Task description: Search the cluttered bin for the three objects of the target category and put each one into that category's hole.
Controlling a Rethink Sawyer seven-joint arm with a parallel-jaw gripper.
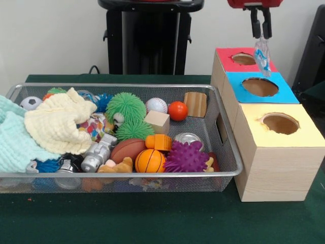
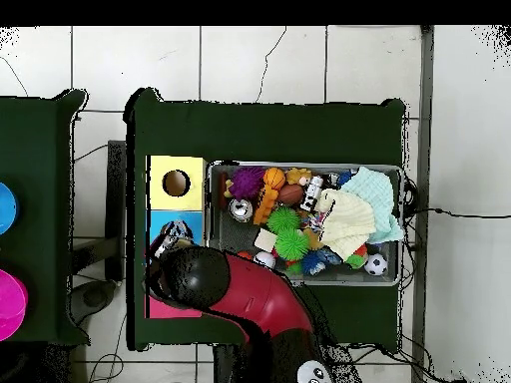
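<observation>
In the front view my gripper (image 1: pixel 261 35) hangs above the wooden boxes, shut on a translucent blue and white plastic bottle (image 1: pixel 262 57). The bottle dangles between the red-topped box's hole (image 1: pixel 244 59) and the blue-topped box's hole (image 1: pixel 260 87). The wire mesh bin (image 1: pixel 223 170) sits to the left, full of toys. In the overhead view the red and black arm (image 2: pixel 240 294) covers the red box and part of the blue one, hiding the gripper; the bin (image 2: pixel 213 204) lies to the right of the boxes.
A yellow-topped box (image 1: pixel 279 123) with a hole stands nearest the camera. The bin holds a cream cloth (image 1: pixel 56 122), a pale green cloth (image 1: pixel 12 137), green spiky balls (image 1: pixel 125 107), a purple spiky ball (image 1: pixel 186 157), a small basketball (image 1: pixel 149 161), a silver can (image 1: pixel 188 138) and a wooden cube (image 1: pixel 157 121).
</observation>
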